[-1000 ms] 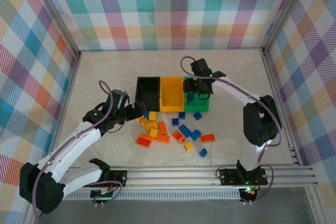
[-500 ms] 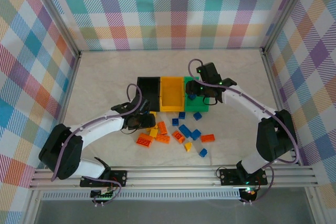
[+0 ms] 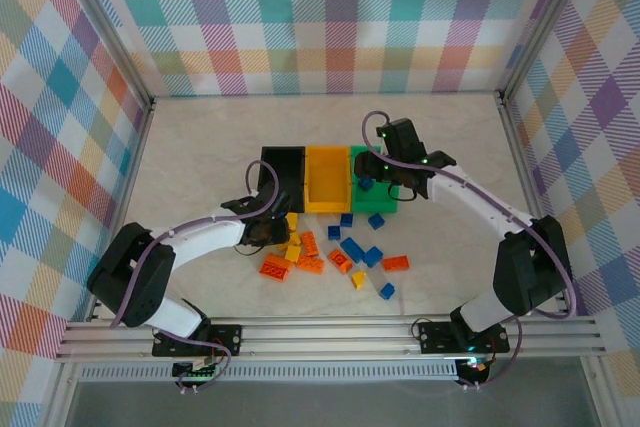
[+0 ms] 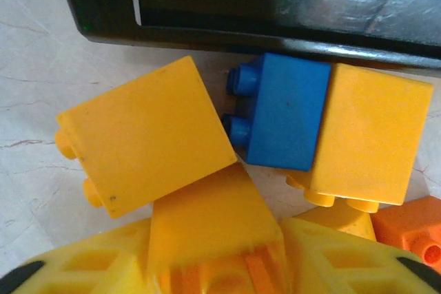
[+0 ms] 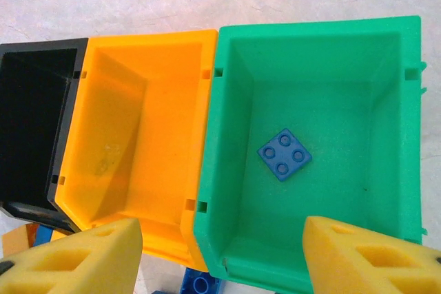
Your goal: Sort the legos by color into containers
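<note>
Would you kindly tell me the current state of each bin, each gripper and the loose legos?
green bin, holds one blue brick.
orange-yellow bin, empty.
black bin, nothing visible inside.
left gripper, closing on a yellow brick beside the black bin.
right gripper, open and empty above the green bin.
loose legos, scattered unsorted in front of the bins.

In your left wrist view the black bin (image 4: 275, 5) runs off the top edge, and an orange brick (image 4: 413, 228) is cut by the lower right corner. The yellow brick (image 4: 207, 225) between the pads (image 4: 89, 270) of the left tool (image 4: 217, 273) loses its lower part to the bottom edge; it seems about to be gripped. From above, the right arm (image 3: 470, 194) covers part of the green bin (image 3: 375, 202).
</note>
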Motion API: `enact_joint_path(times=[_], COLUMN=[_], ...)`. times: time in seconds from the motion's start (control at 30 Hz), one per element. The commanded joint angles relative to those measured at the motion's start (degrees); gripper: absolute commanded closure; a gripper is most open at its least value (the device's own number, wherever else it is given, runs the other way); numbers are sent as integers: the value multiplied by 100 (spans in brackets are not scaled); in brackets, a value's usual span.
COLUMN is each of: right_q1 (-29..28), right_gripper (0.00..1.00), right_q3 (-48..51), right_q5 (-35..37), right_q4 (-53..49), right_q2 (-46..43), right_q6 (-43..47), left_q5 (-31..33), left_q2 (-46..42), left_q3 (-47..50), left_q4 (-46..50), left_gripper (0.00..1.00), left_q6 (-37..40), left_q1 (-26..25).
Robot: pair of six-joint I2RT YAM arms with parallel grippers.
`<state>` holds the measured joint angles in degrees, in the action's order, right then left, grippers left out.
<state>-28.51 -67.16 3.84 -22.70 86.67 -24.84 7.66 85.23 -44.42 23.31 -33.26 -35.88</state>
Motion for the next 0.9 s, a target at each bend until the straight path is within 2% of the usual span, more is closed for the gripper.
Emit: enact_joint_path(times=[0.0, 0.13, 0.3, 0.37, 0.47, 0.73, 0.87], right_q1=[-32, -27, -29, -31, -32, -32, -31], right_gripper=[36, 36, 36, 36, 36, 36, 36], right_q3=[122, 200, 362, 470, 660, 1043, 1301], right_q5=[-15, 29, 9, -36, -89, -176, -334], right_q4=[80, 73, 66, 64, 40, -271, -420], right_q2=[-190, -271, -392, -444, -523, -931, -1201], right_q6=[-93, -131, -191, -229, -316, -423, -477], left_q5=[91, -15, -83, -24, 82, 128, 124], left_q2=[-39, -512, -1456, -1536, -1183, 770, 1402], left_q3=[61, 74, -238, -610, -1256, -2754, -3419], left_q4=[-62, 216, 844, 1029, 1041, 727, 868], left_gripper=[60, 70, 71, 71, 71, 73, 69], left_q6=[56, -45, -125, -18, 228, 486, 546], left_q1=[-60, -101, -156, -132, 62, 792, 959])
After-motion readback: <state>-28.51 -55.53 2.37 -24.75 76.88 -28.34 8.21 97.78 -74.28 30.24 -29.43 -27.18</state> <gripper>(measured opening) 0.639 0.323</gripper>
